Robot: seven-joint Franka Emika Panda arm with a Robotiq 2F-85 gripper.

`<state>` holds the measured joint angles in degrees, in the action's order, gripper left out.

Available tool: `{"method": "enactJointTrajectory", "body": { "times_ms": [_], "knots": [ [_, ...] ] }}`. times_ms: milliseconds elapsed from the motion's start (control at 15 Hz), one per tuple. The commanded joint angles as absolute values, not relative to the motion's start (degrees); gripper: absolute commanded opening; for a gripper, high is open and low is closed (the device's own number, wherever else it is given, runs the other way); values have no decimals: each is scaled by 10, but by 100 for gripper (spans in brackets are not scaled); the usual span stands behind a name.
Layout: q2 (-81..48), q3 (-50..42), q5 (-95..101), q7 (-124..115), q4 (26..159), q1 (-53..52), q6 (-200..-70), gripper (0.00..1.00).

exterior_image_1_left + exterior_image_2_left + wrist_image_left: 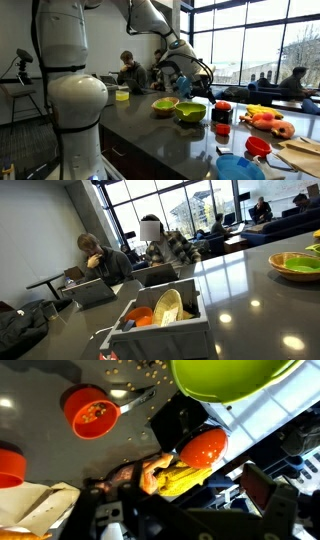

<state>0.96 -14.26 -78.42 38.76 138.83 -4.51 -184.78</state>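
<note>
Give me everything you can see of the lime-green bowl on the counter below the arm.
The lime-green bowl is round, shallow, and looks like smooth glossy plastic. It stands upright, open side up, on the dark countertop, close beside a yellower bowl; whether they touch I cannot tell. I see nothing inside it. The wrist view catches only part of it at the top edge.

On the counter (148, 128) the shallow bowl (165, 105) sits just beside the deeper bowl (190, 112); the cup (257, 146) stands in front of the black block.
</note>
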Motion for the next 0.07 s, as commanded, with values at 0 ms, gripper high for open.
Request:
{"method": "enactJointTrajectory", "body": {
  "times_ms": [0],
  "knots": [
    [10,-143,-784,388,1388,-45,-1848,100]
  ]
}}
